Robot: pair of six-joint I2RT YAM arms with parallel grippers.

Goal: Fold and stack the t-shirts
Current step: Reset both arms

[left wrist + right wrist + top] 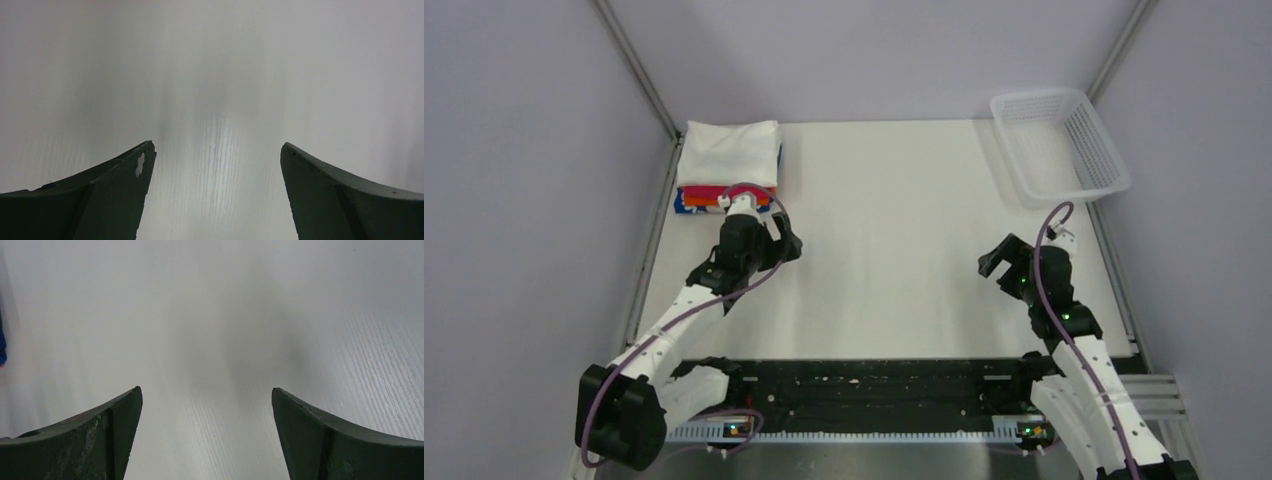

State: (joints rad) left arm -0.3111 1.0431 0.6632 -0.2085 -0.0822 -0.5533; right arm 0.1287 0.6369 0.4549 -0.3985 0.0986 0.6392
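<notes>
A stack of folded t-shirts stands at the table's far left corner. The white t-shirt [728, 152] lies folded on top; its stripes do not show. Under it the edges of the magenta-red [707, 192], orange and blue [686, 205] shirts show. My left gripper [786, 243] is open and empty, just in front and to the right of the stack, over bare table [218, 150]. My right gripper [992, 268] is open and empty over the table's right half [206, 392]. A sliver of blue cloth [2, 347] shows at the right wrist view's left edge.
A white plastic mesh basket [1107, 175] stands at the far right corner, tilted, with nothing seen in it. Metal frame posts rise at both back corners. A black rail [874, 385] runs along the near edge between the arm bases.
</notes>
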